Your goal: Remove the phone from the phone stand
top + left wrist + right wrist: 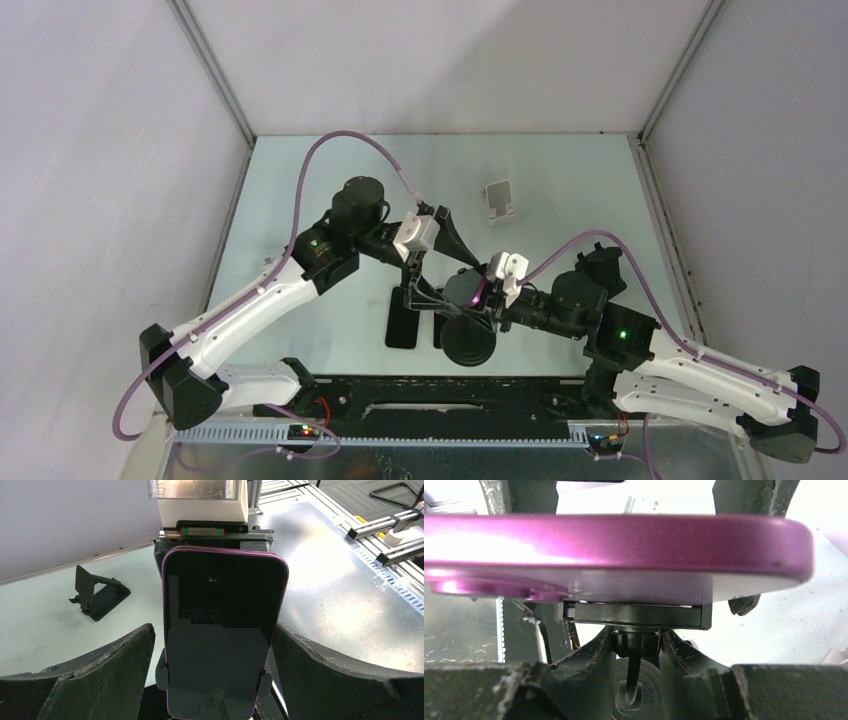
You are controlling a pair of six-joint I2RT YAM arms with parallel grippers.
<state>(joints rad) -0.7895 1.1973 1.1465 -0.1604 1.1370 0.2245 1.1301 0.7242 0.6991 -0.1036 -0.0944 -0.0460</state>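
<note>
Two grippers meet near the middle of your tabletop (300, 190). Your left gripper (214, 628) has its jaws spread wide, one dark finger at 8 o'clock of the phone (222, 645) and the other at 4 o'clock, flanking its long edges; whether either one touches the case, you cannot tell. Your right gripper (634, 647) has its jaws clenched on the thin neck of the phone stand (636, 616), just under the black cradle plate. The phone sits in that cradle; in your left wrist view its long axis runs from 6 to 12 o'clock, with the dark screen facing the camera and a purple rim around it; two small clips hug its lower edges. From your right wrist you see only its purple edge, lying level across the frame. A black folding stand (97, 596) rests on the tabletop at 9 o'clock of the phone, well apart; a white stand (498, 200) sits toward 12 o'clock in the top view.
</note>
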